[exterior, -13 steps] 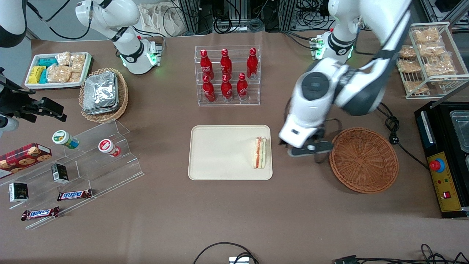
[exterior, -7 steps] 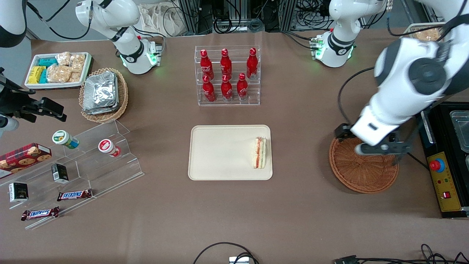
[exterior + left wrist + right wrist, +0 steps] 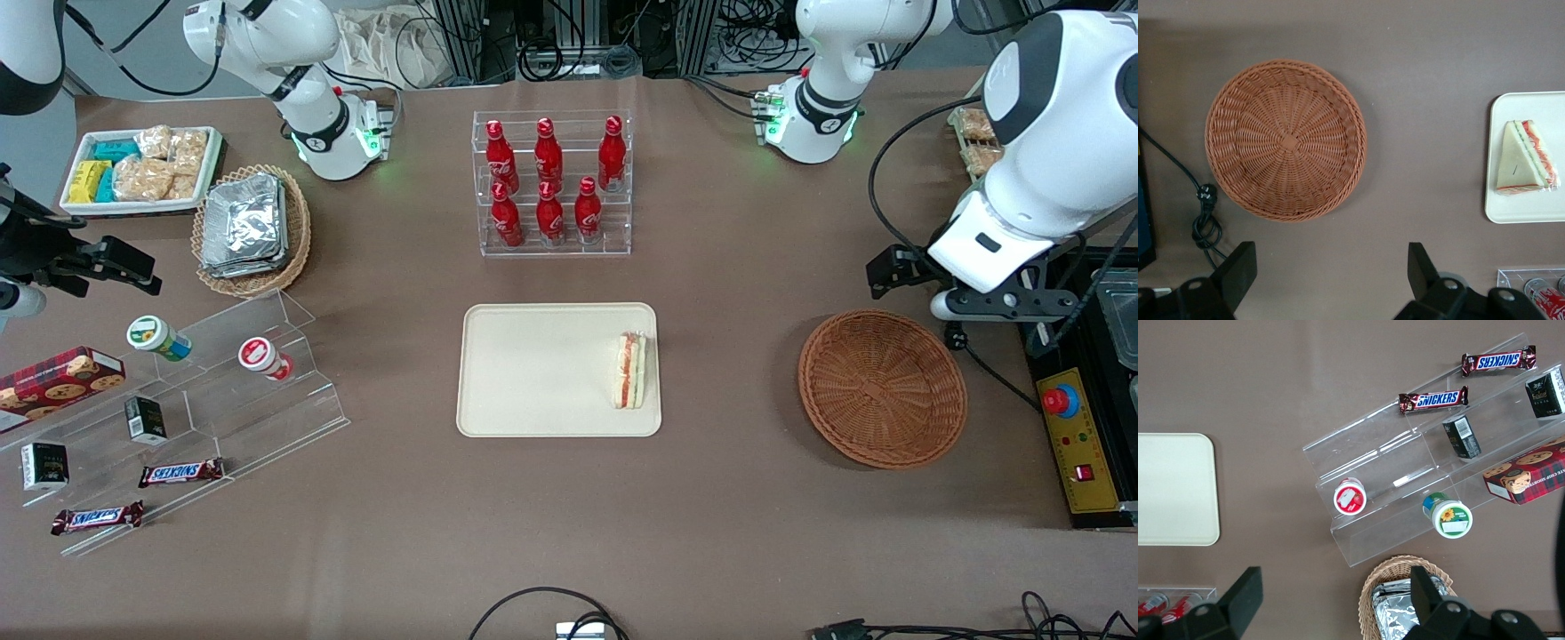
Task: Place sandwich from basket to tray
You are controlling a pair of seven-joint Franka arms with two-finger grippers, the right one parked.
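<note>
The sandwich (image 3: pixel 629 371) (image 3: pixel 1525 159), a pale wedge with red and green filling, lies on the cream tray (image 3: pixel 533 373) (image 3: pixel 1521 208), at the tray's edge nearest the basket. Nothing lies in the reddish-brown wicker basket (image 3: pixel 882 388) (image 3: pixel 1286 139). My left gripper (image 3: pixel 1000 307) (image 3: pixel 1330 267) hangs high above the table, a little farther from the front camera than the basket and toward the working arm's end. Its fingers (image 3: pixel 1238 267) stand wide open, and only bare brown table shows between them.
A clear rack of red bottles (image 3: pixel 551 182) stands farther from the camera than the tray. A black machine with a red button (image 3: pixel 1067 418) and a cable with plug (image 3: pixel 953 333) (image 3: pixel 1205 213) sit beside the basket. Acrylic steps with snacks (image 3: pixel 178 391) lie toward the parked arm's end.
My left gripper has swung from between tray and basket, across the basket, up and away toward the working arm's end. The sandwich has stayed still on the tray.
</note>
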